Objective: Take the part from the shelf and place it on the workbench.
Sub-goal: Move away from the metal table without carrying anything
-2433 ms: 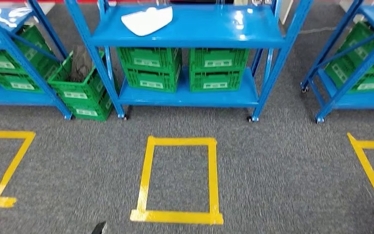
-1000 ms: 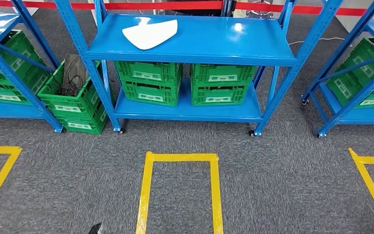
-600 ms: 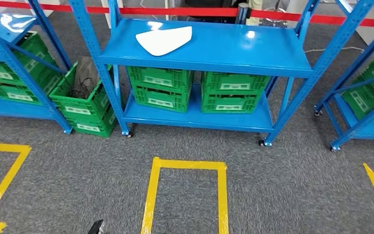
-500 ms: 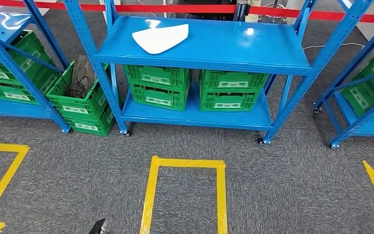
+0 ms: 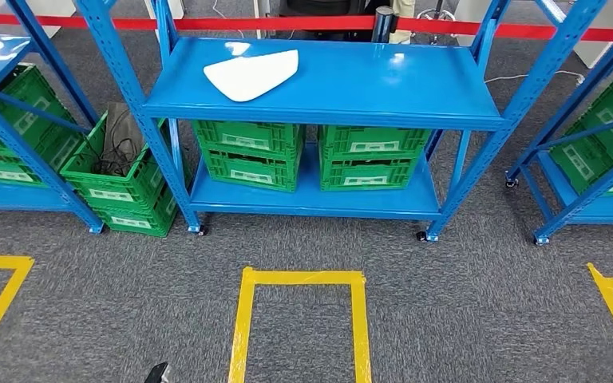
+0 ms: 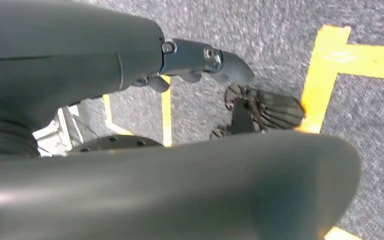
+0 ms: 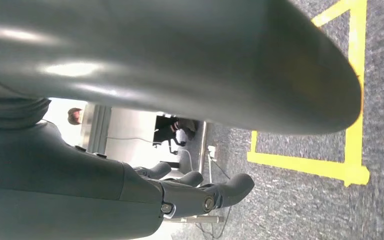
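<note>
The part (image 5: 251,74) is a flat white curved-edged panel lying on the left half of the top board of the middle blue shelf (image 5: 383,80), seen ahead in the head view. My left hand (image 6: 200,57) hangs by my side over the grey carpet, fingers loosely extended and holding nothing. My right hand (image 7: 200,195) hangs the same way, empty, fingers slightly apart. Both hands are far from the part.
Four green crates (image 5: 251,153) (image 5: 371,157) fill the shelf's lower board. Another green crate (image 5: 116,179) with cables stands on the floor at its left. More blue shelves flank it left (image 5: 0,56) and right (image 5: 599,159). A yellow tape rectangle (image 5: 243,319) marks the carpet ahead.
The whole picture has shifted: the camera has moved and swayed, and the shelf now sits lower and fuller in view. The part lies in the same spot on the shelf.
</note>
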Robot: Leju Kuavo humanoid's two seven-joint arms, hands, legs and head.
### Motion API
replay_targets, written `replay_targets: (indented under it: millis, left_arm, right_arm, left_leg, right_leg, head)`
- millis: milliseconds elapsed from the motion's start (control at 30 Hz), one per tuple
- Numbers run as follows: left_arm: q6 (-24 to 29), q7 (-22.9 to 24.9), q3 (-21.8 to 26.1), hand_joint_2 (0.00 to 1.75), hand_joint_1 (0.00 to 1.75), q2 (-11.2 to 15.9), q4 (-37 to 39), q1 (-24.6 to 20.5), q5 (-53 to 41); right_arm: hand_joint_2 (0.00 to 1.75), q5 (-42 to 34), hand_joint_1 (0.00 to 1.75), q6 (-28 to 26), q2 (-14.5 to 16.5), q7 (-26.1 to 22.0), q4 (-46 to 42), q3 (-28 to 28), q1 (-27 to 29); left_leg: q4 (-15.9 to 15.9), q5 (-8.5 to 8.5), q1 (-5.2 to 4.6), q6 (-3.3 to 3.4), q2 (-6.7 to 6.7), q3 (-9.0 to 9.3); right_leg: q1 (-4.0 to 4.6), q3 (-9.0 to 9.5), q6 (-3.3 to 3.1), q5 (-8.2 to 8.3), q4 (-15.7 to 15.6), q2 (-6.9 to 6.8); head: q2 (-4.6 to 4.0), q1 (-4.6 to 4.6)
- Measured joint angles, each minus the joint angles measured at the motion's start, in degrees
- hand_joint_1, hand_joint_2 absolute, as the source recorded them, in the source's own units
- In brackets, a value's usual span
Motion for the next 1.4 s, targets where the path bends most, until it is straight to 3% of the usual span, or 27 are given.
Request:
replay_targets:
  millis: [67, 133, 167, 200, 233, 267, 300, 367, 467, 567, 633, 700, 733, 767, 833, 900, 1000, 1067, 1100, 1167, 1200, 1233, 1267, 1300, 1333, 1400]
  left_arm:
    - [0.07, 0.04, 0.0, 0.0, 0.0, -0.01, -0.02, -0.03, -0.02]
    - [0.16, 0.15, 0.0, 0.0, 0.0, 0.01, -0.03, -0.06, -0.05]
    - [0.21, 0.26, 0.0, 0.0, 0.0, 0.02, -0.03, -0.03, -0.07]
    - [0.27, 0.38, 0.0, 0.0, 0.0, 0.01, -0.03, 0.0, -0.07]
    - [0.33, 0.49, 0.0, 0.0, 0.0, 0.0, -0.03, 0.02, -0.07]
    - [0.37, 0.57, 0.0, 0.0, 0.0, -0.01, -0.03, 0.03, -0.07]
    - [0.4, 0.62, 0.0, 0.0, 0.0, -0.03, -0.04, 0.02, -0.06]
    - [0.42, 0.68, 0.0, 0.0, 0.0, -0.07, -0.07, -0.05, -0.02]
    - [0.39, 0.75, 0.0, 0.0, 0.0, -0.09, -0.11, -0.15, 0.06]
    - [0.33, 0.81, -0.02, 0.0, 0.0, -0.05, -0.18, -0.19, 0.09]
    - [0.3, 0.82, -0.04, 0.0, 0.0, -0.03, -0.2, -0.22, 0.13]
    - [0.39, 0.84, -0.04, 0.0, 0.0, -0.01, -0.2, -0.12, 0.29]
    - [0.46, 0.84, -0.04, 0.0, 0.0, 0.01, -0.19, -0.03, 0.42]
    - [0.51, 0.84, -0.04, 0.0, 0.0, 0.02, -0.19, 0.03, 0.52]
    - [0.56, 0.84, -0.03, 0.0, 0.0, 0.01, -0.18, 0.05, 0.67]
    - [0.57, 0.84, -0.04, 0.0, 0.0, 0.0, -0.2, -0.07, 0.76]
    - [0.58, 0.81, -0.03, 0.0, 0.0, -0.01, -0.21, -0.14, 0.97]
    - [0.58, 0.8, -0.03, 0.0, 0.0, -0.03, -0.22, -0.1, 1.08]
    - [0.57, 0.79, -0.02, 0.0, 0.0, -0.03, -0.22, -0.1, 1.11]
    - [0.57, 0.78, -0.02, 0.0, 0.0, 0.02, -0.22, -0.12, 1.13]
    - [0.56, 0.79, -0.02, 0.0, 0.0, 0.04, -0.21, -0.08, 1.13]
    - [0.56, 0.8, -0.02, 0.0, 0.0, 0.05, -0.21, -0.03, 1.14]
    - [0.56, 0.81, -0.02, 0.0, 0.0, 0.05, -0.2, 0.01, 1.14]
    - [0.56, 0.81, -0.02, 0.0, 0.0, 0.04, -0.21, 0.02, 1.14]
    - [0.56, 0.8, -0.02, 0.0, 0.0, 0.03, -0.21, 0.02, 1.14]
    - [0.56, 0.77, -0.01, 0.0, 0.0, -0.02, -0.23, -0.04, 1.14]
  right_arm:
    - [0.0, -0.04, 0.0, -0.02, 0.03, 0.03, 0.0, 0.01, -0.07]
    - [0.0, -0.11, 0.0, -0.04, 0.01, 0.08, 0.0, 0.02, -0.02]
    - [0.0, -0.15, 0.0, -0.06, -0.01, 0.12, 0.0, 0.02, 0.03]
    - [0.0, -0.17, 0.0, -0.06, -0.02, 0.17, 0.0, 0.02, 0.1]
    - [0.0, -0.2, 0.0, -0.07, -0.02, 0.21, 0.0, 0.02, 0.17]
    - [0.0, -0.21, 0.0, -0.1, -0.02, 0.24, 0.0, 0.02, 0.22]
    - [0.0, -0.22, 0.0, -0.15, -0.04, 0.28, 0.0, 0.02, 0.26]
    - [0.0, -0.25, 0.0, -0.26, -0.16, 0.32, 0.01, 0.02, 0.17]
    - [0.0, -0.29, 0.0, -0.36, -0.31, 0.42, 0.0, 0.02, -0.03]
    - [0.0, -0.3, 0.0, -0.43, -0.33, 0.55, -0.02, 0.03, 0.05]
    - [0.0, -0.31, 0.0, -0.43, -0.32, 0.59, -0.02, 0.03, 0.08]
    - [0.0, -0.32, 0.0, -0.43, -0.31, 0.59, -0.02, 0.03, 0.02]
    - [0.0, -0.33, 0.0, -0.42, -0.31, 0.59, -0.02, 0.04, 0.03]
    - [0.0, -0.34, 0.0, -0.41, -0.31, 0.6, -0.02, 0.04, 0.04]
    - [0.0, -0.34, 0.0, -0.39, -0.31, 0.61, -0.02, 0.04, 0.14]
    - [0.0, -0.33, 0.0, -0.43, -0.33, 0.65, -0.01, 0.04, 0.11]
    - [0.0, -0.32, 0.0, -0.62, -0.37, 0.68, -0.02, 0.04, -0.04]
    - [0.0, -0.31, 0.0, -0.69, -0.38, 0.68, -0.02, 0.05, -0.12]
    - [0.0, -0.31, 0.0, -0.72, -0.39, 0.68, -0.02, 0.06, -0.14]
    - [0.0, -0.31, 0.0, -0.77, -0.42, 0.68, -0.02, 0.06, -0.09]
    - [0.0, -0.31, 0.0, -0.77, -0.44, 0.68, -0.02, 0.06, -0.04]
    - [0.0, -0.31, 0.0, -0.77, -0.46, 0.68, -0.02, 0.06, 0.04]
    - [0.0, -0.31, 0.0, -0.77, -0.46, 0.68, -0.02, 0.06, 0.11]
    - [0.0, -0.31, 0.0, -0.76, -0.46, 0.68, -0.02, 0.06, 0.15]
    - [0.0, -0.31, 0.0, -0.77, -0.49, 0.68, -0.02, 0.07, 0.21]
    - [0.0, -0.31, 0.0, -0.78, -0.64, 0.67, -0.01, 0.08, 0.13]
  left_leg:
    - [-0.24, -0.14, 0.19, 0.61, -0.02, 0.29]
    - [-0.27, -0.55, 0.08, 1.06, 0.02, 0.58]
    - [-0.27, -0.8, -0.02, 1.2, 0.0, 0.79]
    - [-0.26, -1.11, -0.11, 1.27, -0.05, 1.12]
    - [-0.26, -1.44, -0.18, 1.29, -0.15, 1.56]
    - [-0.26, -1.79, -0.25, 1.26, -0.25, 2.11]
    - [-0.28, -2.16, -0.3, 1.21, -0.33, 2.65]
    - [-0.36, -2.8, -0.44, 0.86, -0.35, 3.23]
    - [-0.59, -3.14, -0.31, 0.1, -0.28, 3.41]
    - [0.72, -4.21, -0.18, -0.66, -0.1, 3.04]
    - [6.63, -6.47, -0.08, -1.03, 0.01, -0.14]
    - [13.64, -8.1, 0.07, -1.29, 0.01, -4.68]
    - [15.0, -7.59, 0.1, -1.37, 0.02, -6.1]
    - [14.17, -6.01, 0.12, -1.42, 0.03, -6.42]
    - [7.35, -1.29, 0.18, -1.46, 0.1, -4.16]
    - [1.22, 0.72, 0.12, -1.22, 0.13, -1.21]
    - [-0.14, 0.18, -0.02, -0.26, 0.02, 0.05]
    - [-0.34, 0.19, 0.15, 0.32, -0.03, 0.25]
    - [-0.44, 0.14, 0.24, 0.59, -0.03, 0.37]
    - [-0.43, -0.14, 0.11, 1.0, 0.01, 0.48]
    - [-0.42, -0.31, 0.03, 1.11, 0.0, 0.58]
    - [-0.42, -0.5, -0.04, 1.17, -0.03, 0.76]
    - [-0.41, -0.72, -0.09, 1.18, -0.11, 1.04]
    - [-0.41, -0.98, -0.13, 1.14, -0.19, 1.44]
    - [-0.44, -1.26, -0.14, 1.09, -0.27, 1.77]
    - [-0.46, -1.83, -0.23, 0.71, -0.33, 2.18]
  right_leg:
    - [-0.12, -1.7, 0.54, -1.95, 3.7, -0.05]
    - [-0.24, -6.32, 0.87, -5.07, 11.76, -0.08]
    - [-0.28, -8.69, 0.9, -5.85, 15.33, -0.08]
    - [-0.28, -10.26, 0.82, -5.44, 17.05, -0.09]
    - [-0.25, -10.69, 0.63, -3.78, 16.38, -0.08]
    - [-0.15, -10.06, 0.31, -1.16, 13.53, -0.08]
    - [0.01, -8.91, -0.13, 1.54, 9.6, -0.08]
    - [0.45, -6.46, -1.06, 4.25, 3.69, -0.13]
    - [0.92, -5.19, -1.71, 4.05, 1.92, -0.18]
    - [0.56, -3.83, -2.23, 4.3, 0.21, -0.25]
    - [0.33, -2.91, -2.54, 4.25, -0.61, -0.33]
    - [0.3, -2.59, -2.67, 3.9, -0.64, -0.25]
    - [0.27, -2.36, -2.62, 3.66, -0.62, -0.18]
    - [0.22, -2.01, -2.5, 3.39, -0.59, -0.11]
    - [0.09, -1.29, -2.01, 2.65, -0.45, -0.07]
    - [0.21, -1.29, -1.29, 1.8, -0.12, -0.03]
    - [0.28, -1.4, -0.34, 1.25, -0.09, 0.02]
    - [0.14, -1.85, 0.24, 0.21, 1.57, -0.03]
    - [0.05, -2.91, 0.51, -1.04, 3.88, -0.05]
    - [-0.12, -7.13, 0.9, -4.4, 11.62, -0.08]
    - [-0.17, -9.31, 0.98, -5.45, 15.17, -0.09]
    - [-0.18, -10.84, 0.96, -5.49, 17.26, -0.09]
    - [-0.16, -11.28, 0.85, -4.3, 17.05, -0.09]
    - [-0.11, -10.53, 0.58, -1.97, 14.34, -0.09]
    - [0.03, -9.09, 0.15, 0.74, 10.19, -0.09]
    - [0.46, -6.19, -0.76, 3.94, 3.27, -0.19]
  head:
    - [0.0, 0.54]
    - [0.0, 1.25]
    - [0.0, 1.45]
    - [0.0, 1.57]
    - [0.0, 1.72]
    - [0.0, 1.91]
    - [0.0, 2.14]
    - [0.0, 2.43]
    - [0.0, 2.46]
    - [0.0, 2.24]
    - [0.0, 1.68]
    - [0.0, 1.11]
    - [0.0, 0.84]
    - [0.0, 0.6]
    - [0.0, 0.21]
    - [0.0, -0.07]
    - [0.0, 0.16]
    - [0.0, 0.56]
    - [0.0, 0.86]
    - [0.0, 1.5]
    - [0.0, 1.68]
    - [0.0, 1.8]
    - [0.0, 1.95]
    - [0.0, 2.13]
    - [0.0, 2.34]
    - [0.0, 2.62]
